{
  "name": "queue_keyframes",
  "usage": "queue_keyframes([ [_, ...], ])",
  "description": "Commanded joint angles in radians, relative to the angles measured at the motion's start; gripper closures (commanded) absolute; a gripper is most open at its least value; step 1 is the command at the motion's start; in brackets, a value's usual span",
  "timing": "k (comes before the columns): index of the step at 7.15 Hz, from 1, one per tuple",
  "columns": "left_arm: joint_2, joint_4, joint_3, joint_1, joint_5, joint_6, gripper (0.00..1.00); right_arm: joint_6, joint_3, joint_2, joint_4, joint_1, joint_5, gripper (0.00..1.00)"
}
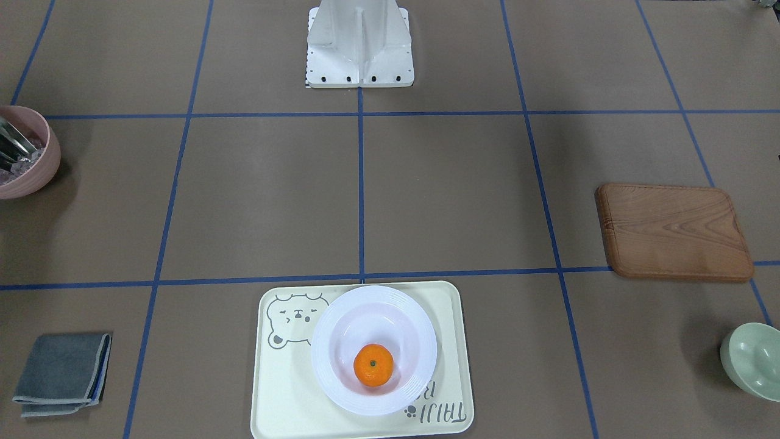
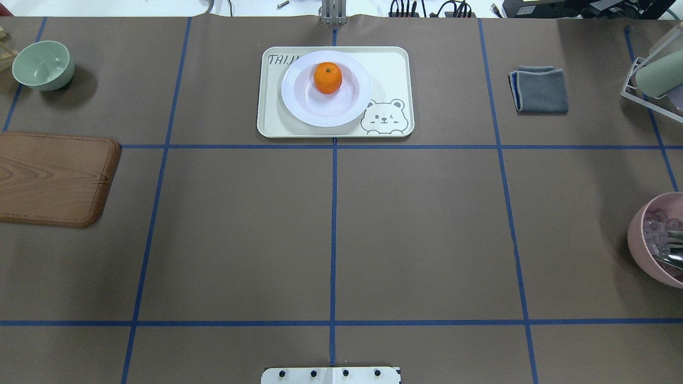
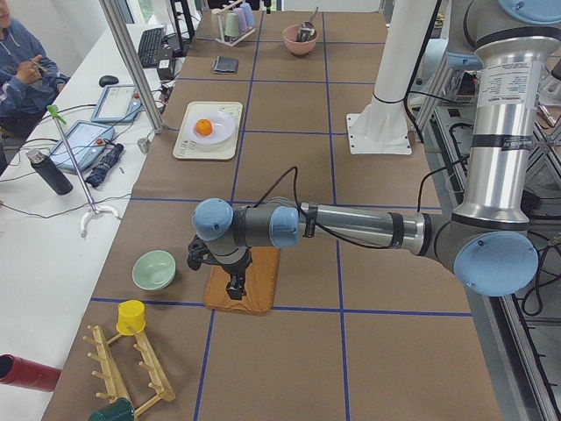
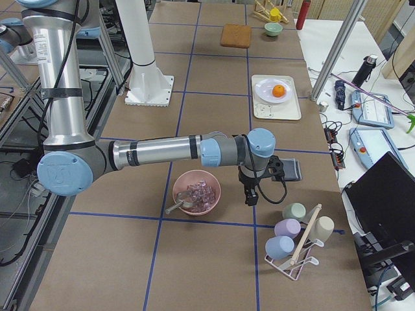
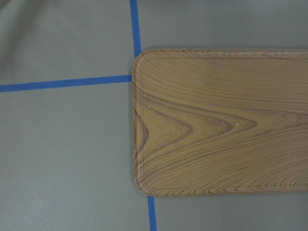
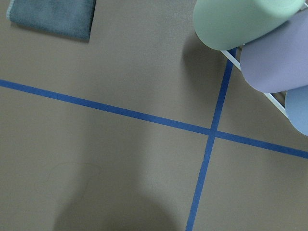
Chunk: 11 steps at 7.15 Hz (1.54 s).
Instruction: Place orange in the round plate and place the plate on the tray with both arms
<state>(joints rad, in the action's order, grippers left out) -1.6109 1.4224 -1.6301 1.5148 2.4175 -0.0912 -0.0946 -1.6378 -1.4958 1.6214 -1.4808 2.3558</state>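
Observation:
The orange lies inside the white round plate. The plate stands on the cream bear tray at the table's far middle, also small in the side views as the orange. Neither arm appears in the front or overhead views. My left gripper hangs over the wooden board, far from the tray. My right gripper hangs between the pink bowl and the grey cloth. Both are open.
A wooden board and a green bowl sit on my left side. A pink bowl, a folded grey cloth and a rack of cups sit on my right. The robot base is central.

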Motion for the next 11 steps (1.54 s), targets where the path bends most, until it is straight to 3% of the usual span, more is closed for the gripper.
queue_keyframes([
  [1,0.000,0.000,-0.016,0.004,0.000,0.001,0.02,0.000,-0.002,0.006,0.023,-0.004,-0.001,0.00],
  [11,0.012,0.003,-0.059,0.005,-0.011,-0.002,0.02,0.001,-0.007,0.012,0.035,-0.009,0.007,0.00],
])
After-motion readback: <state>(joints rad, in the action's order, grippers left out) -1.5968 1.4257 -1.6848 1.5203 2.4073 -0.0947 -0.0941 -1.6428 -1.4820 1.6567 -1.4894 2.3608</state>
